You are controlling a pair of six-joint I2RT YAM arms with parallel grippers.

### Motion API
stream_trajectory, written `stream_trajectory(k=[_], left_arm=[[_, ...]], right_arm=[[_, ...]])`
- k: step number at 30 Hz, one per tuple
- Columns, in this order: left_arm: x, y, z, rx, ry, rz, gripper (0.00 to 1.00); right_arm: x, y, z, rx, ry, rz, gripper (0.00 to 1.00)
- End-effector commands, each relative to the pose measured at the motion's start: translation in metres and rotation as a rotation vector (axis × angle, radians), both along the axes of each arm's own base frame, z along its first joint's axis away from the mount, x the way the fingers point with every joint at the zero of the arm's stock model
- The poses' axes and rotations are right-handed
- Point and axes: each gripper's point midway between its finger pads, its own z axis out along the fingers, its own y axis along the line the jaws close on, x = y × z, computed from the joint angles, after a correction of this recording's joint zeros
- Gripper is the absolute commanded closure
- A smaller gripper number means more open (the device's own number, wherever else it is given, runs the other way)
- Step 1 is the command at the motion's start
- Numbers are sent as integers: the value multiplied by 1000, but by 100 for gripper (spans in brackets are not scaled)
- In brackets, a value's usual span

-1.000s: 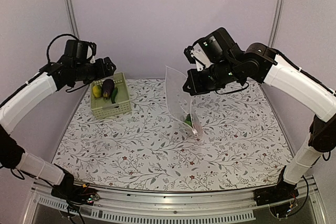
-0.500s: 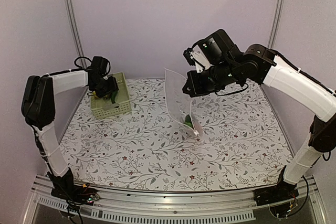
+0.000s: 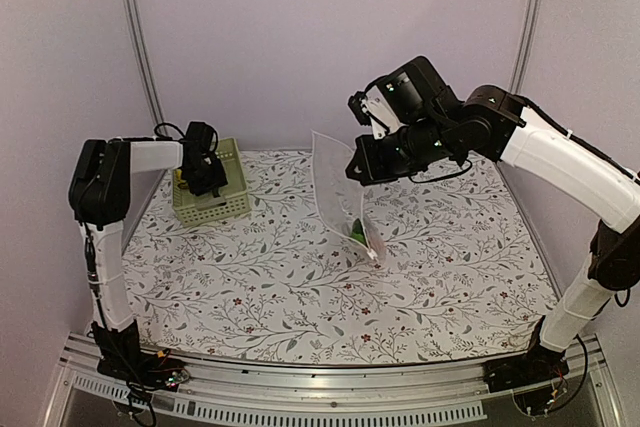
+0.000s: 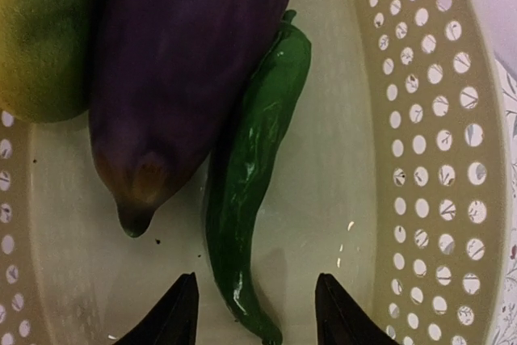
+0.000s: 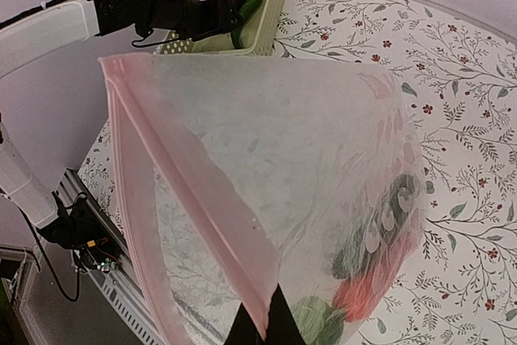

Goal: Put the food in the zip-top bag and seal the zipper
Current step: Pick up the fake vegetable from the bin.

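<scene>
My left gripper [image 4: 258, 317] is open and low inside the pale green basket [image 4: 452, 159]. Its fingertips sit either side of the tail of a glossy green pepper [image 4: 258, 159]. A dark purple eggplant [image 4: 178, 70] lies touching the pepper on the left, and a yellow-green round piece [image 4: 44, 38] lies beyond it. My right gripper [image 5: 271, 325] is shut on the pink zipper [image 5: 194, 191] of the zip-top bag [image 5: 283, 135] and holds it up with its mouth open. Inside the bag lie a red-orange piece [image 5: 376, 284] and green pieces [image 5: 315, 321]. In the top view the bag [image 3: 338, 182] hangs from the right gripper [image 3: 362, 162].
The basket [image 3: 215, 205] stands at the back left of the flower-patterned table [image 3: 300, 287], close to the left wall. The left gripper [image 3: 207, 169] is over it. The bag's lower corner rests on the table near the middle.
My left arm has swung down from above the basket's left side and lowered its gripper into the basket. The right arm and the bag have barely moved.
</scene>
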Motion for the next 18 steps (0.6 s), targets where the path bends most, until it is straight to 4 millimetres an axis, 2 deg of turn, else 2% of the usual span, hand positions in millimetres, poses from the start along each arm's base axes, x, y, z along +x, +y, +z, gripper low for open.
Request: stream_trajectory(k=[1, 18], left_arm=[[9, 12, -6, 3, -7, 35, 51], [15, 19, -35, 27, 51, 31, 63]], right_arm=[[-4, -4, 11, 34, -7, -4, 100], [-5, -5, 11, 40, 0, -8, 100]])
